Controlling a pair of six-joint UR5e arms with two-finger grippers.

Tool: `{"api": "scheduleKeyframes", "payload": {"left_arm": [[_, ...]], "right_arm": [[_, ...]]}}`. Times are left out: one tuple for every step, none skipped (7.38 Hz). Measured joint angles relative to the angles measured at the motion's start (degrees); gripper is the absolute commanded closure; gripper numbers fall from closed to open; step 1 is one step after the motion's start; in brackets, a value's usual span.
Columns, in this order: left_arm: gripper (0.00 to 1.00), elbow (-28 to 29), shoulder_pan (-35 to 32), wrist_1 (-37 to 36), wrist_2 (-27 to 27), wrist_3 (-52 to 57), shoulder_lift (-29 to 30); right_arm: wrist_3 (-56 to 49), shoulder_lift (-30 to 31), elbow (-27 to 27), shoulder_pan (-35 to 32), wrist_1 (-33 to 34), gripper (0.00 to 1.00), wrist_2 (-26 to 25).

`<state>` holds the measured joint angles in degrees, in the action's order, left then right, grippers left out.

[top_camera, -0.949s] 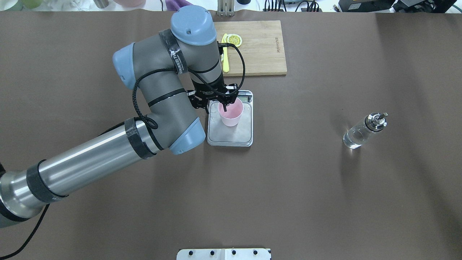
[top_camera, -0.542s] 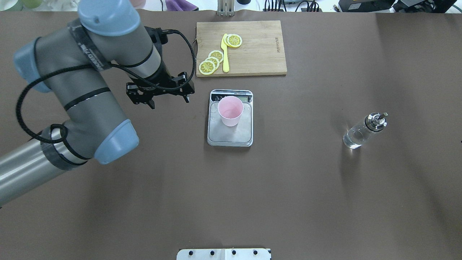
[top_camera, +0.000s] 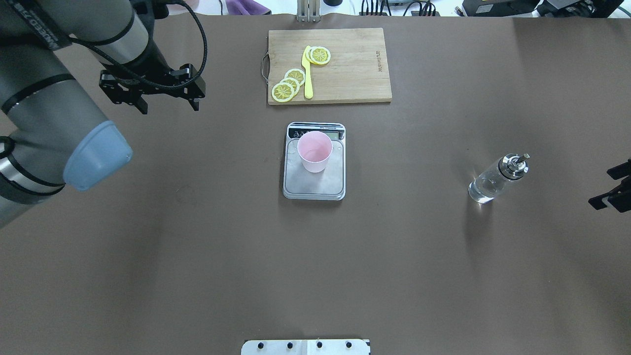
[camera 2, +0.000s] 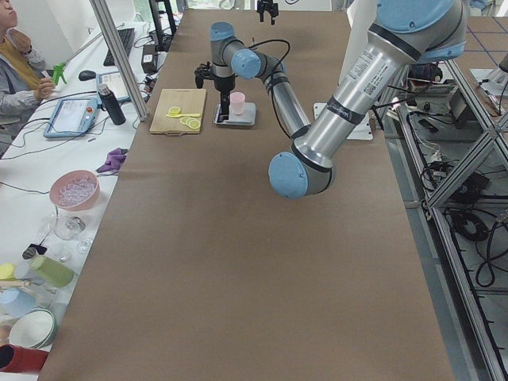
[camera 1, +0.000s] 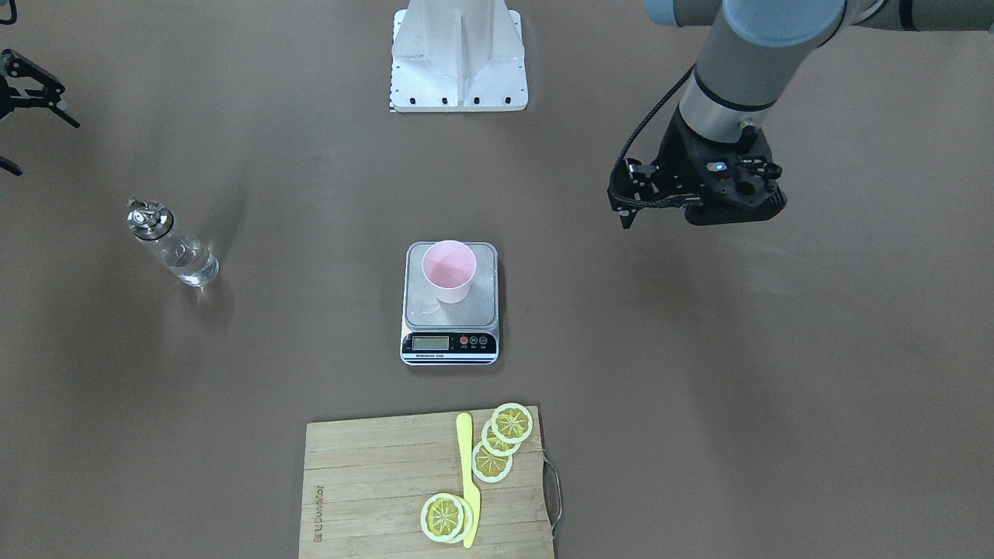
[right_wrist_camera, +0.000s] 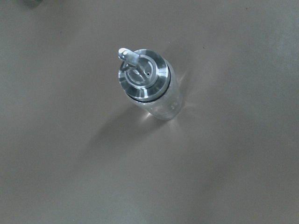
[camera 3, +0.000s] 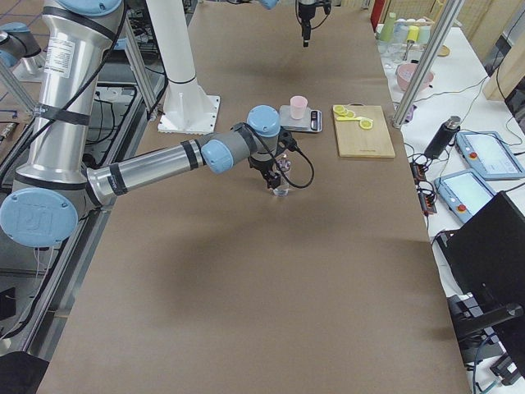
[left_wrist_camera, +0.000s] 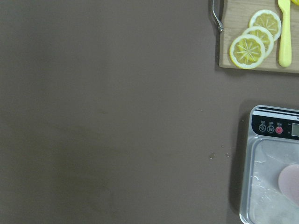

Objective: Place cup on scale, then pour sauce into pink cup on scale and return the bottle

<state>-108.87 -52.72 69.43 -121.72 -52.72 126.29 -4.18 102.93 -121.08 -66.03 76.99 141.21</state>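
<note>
The pale pink cup stands upright on the steel scale, toward its display end; both also show in the front view, cup and scale. My left gripper is open and empty, well to the left of the scale. The clear glass bottle with its silver spout cap stands on the table at the right, with clear liquid inside. My right gripper is open at the right edge, apart from the bottle. The right wrist view looks down on the bottle; no fingers show there.
A bamboo cutting board with lemon slices and a yellow knife lies behind the scale. The white robot base plate is at the near edge. Brown table surface lies between the scale and the bottle.
My left gripper let go of the cup, leaving it on the scale, and swung away to the left and back. My right gripper has come into view at the right edge.
</note>
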Motion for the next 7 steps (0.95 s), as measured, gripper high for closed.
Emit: {"api": "scheduleKeyframes", "payload": {"left_arm": [[0.02,-0.2,-2.1,-0.4,0.0,3.3,-1.2],[0.02,-0.3,-3.9,-0.6,-0.1,6.2,-2.4],[0.02,-0.3,-5.1,-0.6,-0.1,8.3,-3.4],[0.02,-0.3,-5.9,-0.7,-0.1,9.5,-4.1],[0.02,-0.4,-6.3,-0.7,-0.1,10.1,-4.3],[0.02,-0.3,-6.6,-0.7,0.0,10.4,-4.4],[0.02,0.0,-7.1,-0.7,0.0,10.6,-4.5]], "right_arm": [[0.4,0.1,2.1,0.4,-4.1,0.08,0.0],[0.7,0.4,5.1,0.6,-10.2,0.09,-0.1],[2.2,0.8,8.8,0.8,-18.1,0.12,-0.4],[6.5,0.5,12.9,1.4,-27.7,0.12,-0.6],[11.7,0.0,16.8,2.3,-37.4,0.12,-1.3],[17.0,-0.9,20.5,3.5,-47.4,0.12,-2.6],[22.5,-1.8,23.4,4.4,-55.9,0.12,-4.0]]}}
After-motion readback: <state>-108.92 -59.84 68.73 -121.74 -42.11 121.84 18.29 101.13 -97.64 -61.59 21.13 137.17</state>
